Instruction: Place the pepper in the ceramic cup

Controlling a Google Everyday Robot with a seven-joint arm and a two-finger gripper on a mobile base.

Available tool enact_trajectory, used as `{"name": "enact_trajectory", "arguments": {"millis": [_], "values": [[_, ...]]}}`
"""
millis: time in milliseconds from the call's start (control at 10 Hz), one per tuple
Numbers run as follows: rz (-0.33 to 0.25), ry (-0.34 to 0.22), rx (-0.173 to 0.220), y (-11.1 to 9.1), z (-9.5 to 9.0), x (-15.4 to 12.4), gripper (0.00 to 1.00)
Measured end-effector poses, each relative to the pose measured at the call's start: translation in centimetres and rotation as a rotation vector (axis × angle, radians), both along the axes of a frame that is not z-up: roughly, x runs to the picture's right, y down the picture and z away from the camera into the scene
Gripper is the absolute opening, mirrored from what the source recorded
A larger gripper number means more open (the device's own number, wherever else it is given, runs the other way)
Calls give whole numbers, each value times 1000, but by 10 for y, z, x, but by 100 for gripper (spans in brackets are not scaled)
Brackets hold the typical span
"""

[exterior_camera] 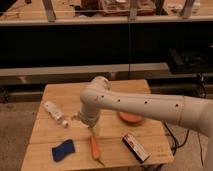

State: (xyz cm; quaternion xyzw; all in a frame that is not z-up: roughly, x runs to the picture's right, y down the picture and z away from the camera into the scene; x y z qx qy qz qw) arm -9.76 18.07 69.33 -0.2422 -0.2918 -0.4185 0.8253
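The hand (pixel 89 122) is rising well above the pepper (pixel 94 147), which lies on the surface (pixel 115 150) beside the blue sponge (pixel 63 149); whether it is clenched I cannot tell.

1 pepper (pixel 94 147), 1 sponge (pixel 63 150), 1 bottle (pixel 55 113), 1 bowl (pixel 131 119), 1 packet (pixel 136 147), 1 gripper (pixel 86 119) above table (pixel 60 92).

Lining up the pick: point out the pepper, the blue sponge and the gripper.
pepper (pixel 94 147), camera view, middle of its orange body
blue sponge (pixel 63 149), camera view, centre of its top face
gripper (pixel 86 119), camera view, wrist end above the pepper
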Motion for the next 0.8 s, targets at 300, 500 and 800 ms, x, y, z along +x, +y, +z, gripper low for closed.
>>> {"name": "enact_trajectory", "arguments": {"millis": [300,500,800], "values": [[-173,-139,69,20,23,10,80],[-204,-157,61,32,28,15,80],[-183,-146,77,37,28,32,80]]}}
